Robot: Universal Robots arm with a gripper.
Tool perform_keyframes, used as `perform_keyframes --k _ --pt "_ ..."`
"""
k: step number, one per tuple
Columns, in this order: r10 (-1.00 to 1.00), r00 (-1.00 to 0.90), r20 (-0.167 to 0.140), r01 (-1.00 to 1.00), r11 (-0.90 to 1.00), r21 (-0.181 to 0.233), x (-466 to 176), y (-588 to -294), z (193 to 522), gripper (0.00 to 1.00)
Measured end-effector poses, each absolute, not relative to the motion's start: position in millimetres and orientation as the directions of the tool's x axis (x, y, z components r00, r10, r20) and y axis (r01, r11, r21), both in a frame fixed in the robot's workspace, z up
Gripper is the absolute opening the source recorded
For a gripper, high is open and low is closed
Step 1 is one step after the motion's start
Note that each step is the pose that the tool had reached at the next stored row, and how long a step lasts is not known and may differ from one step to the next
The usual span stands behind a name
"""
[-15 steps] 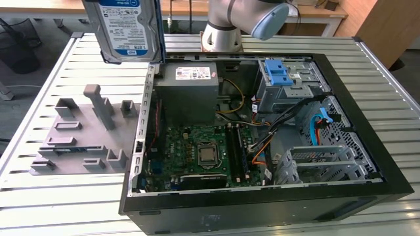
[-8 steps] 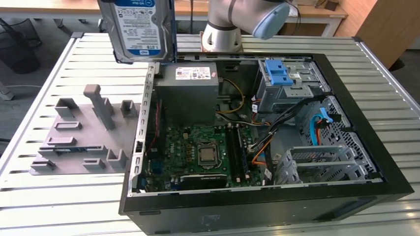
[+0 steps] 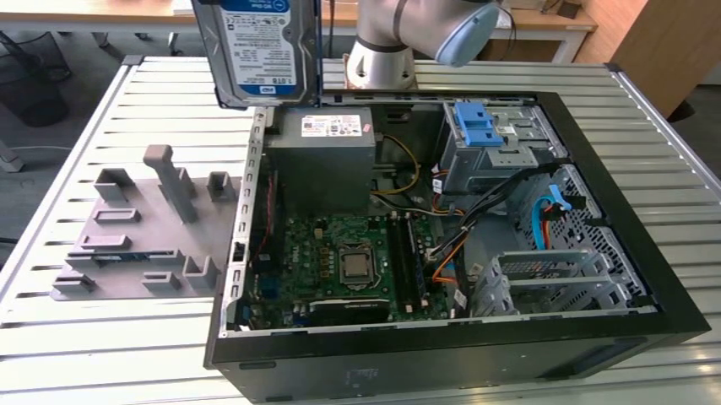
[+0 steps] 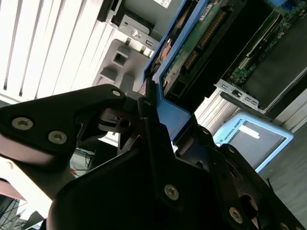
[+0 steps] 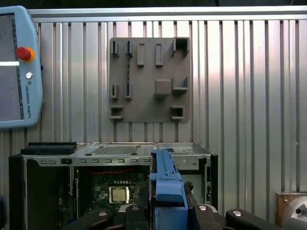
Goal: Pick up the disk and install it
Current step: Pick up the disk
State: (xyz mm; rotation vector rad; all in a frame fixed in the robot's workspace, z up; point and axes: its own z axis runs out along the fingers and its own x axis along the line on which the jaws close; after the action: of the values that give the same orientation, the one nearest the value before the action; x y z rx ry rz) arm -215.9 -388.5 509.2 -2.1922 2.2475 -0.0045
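Observation:
The disk (image 3: 257, 51) hangs upright in the air above the far left corner of the open computer case (image 3: 631, 253), its blue-and-white label facing the exterior camera and the blue carrier bracket along its edges. In both wrist views my gripper (image 5: 166, 208) is shut on the disk, its black fingers (image 4: 144, 108) clamping the blue carrier bracket (image 4: 172, 117). The disk's green circuit-board underside (image 4: 201, 43) runs away from the fingers. Below, the case interior with the motherboard (image 5: 117, 191) lies open.
A grey metal drive cage (image 3: 501, 152) with a blue latch (image 3: 478, 126) sits at the case's far right, the grey power supply (image 3: 327, 156) at its far left. A grey fixture plate (image 3: 147, 228) lies on the slatted table (image 3: 124, 354). A teach pendant (image 5: 19, 67) rests nearby.

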Motion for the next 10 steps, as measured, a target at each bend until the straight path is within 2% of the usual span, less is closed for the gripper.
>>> perform_keyframes --k 10 --pt "-1.000 -0.025 0.000 -1.000 0.025 -0.003 -214.7 -408.2 507.7 0.36"
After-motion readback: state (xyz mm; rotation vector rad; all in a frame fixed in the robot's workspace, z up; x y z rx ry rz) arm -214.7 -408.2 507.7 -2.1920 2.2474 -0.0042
